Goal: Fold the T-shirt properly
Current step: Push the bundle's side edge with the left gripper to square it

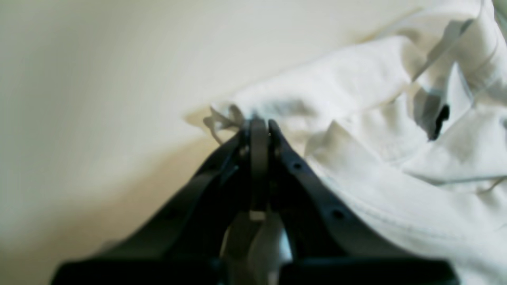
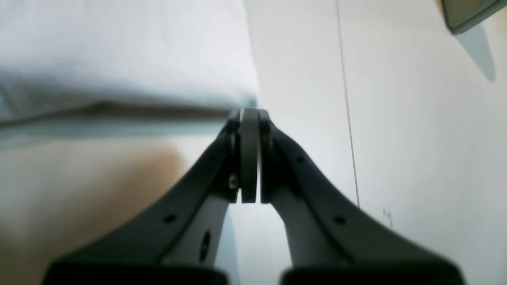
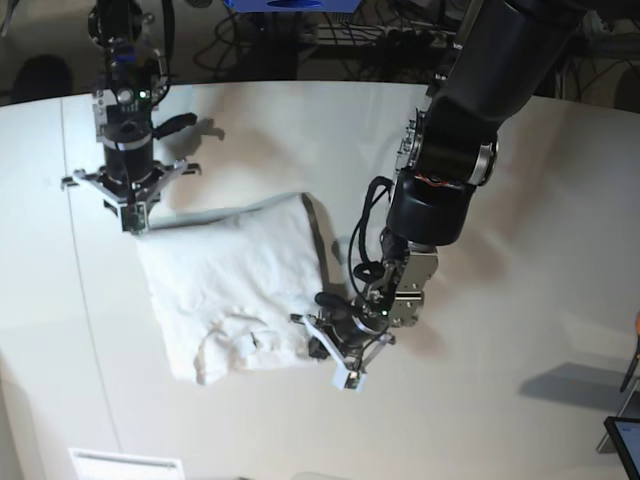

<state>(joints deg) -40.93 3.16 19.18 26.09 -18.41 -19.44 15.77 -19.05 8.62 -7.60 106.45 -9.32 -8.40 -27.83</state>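
The white T-shirt (image 3: 225, 285) lies wrinkled on the table, partly folded, with its collar opening (image 1: 437, 118) showing in the left wrist view. My left gripper (image 1: 259, 122) is shut at the shirt's near right corner, and a scrap of fabric pokes out past its tips. In the base view this left gripper (image 3: 342, 368) sits low at the shirt's lower right. My right gripper (image 2: 249, 113) is shut on the shirt's far left corner, whose edge hangs slightly above the table. In the base view the right gripper (image 3: 131, 222) points down at that corner.
The off-white table (image 3: 520, 330) has a thin seam (image 2: 348, 118) to the right of my right gripper. A dark-edged object (image 2: 467, 14) sits at the far corner of that view. Cables (image 3: 380, 35) run behind the table, and a screen corner (image 3: 625, 440) shows at lower right.
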